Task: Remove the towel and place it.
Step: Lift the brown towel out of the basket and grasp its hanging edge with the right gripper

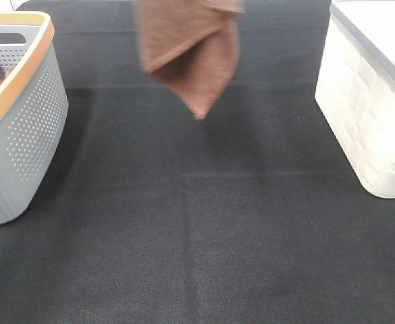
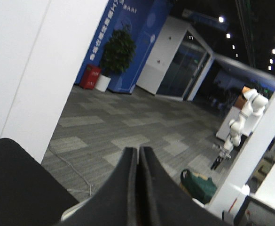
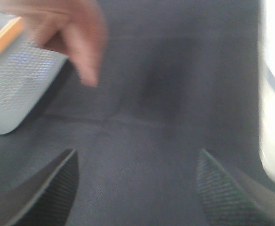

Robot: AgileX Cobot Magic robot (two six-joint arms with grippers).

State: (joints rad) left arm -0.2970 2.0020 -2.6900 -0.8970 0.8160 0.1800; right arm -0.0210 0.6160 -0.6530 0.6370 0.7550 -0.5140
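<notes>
right pincer (image 3: 137, 155): jaws apart, empty | left pincer (image 2: 138, 149): jaws together, towel between | counter (image 1: 197, 236): 1, black | grey basket (image 1: 28, 128): 1, orange rim, left | white bin (image 1: 366, 121): 1, right | towel (image 1: 194, 54): 1, hung above far counter, held by left pincer | blue wall (image 2: 128, 42): white writing, unreadable

High camera overlooks mat (image 1: 197, 236); right wrist shares it.
</notes>
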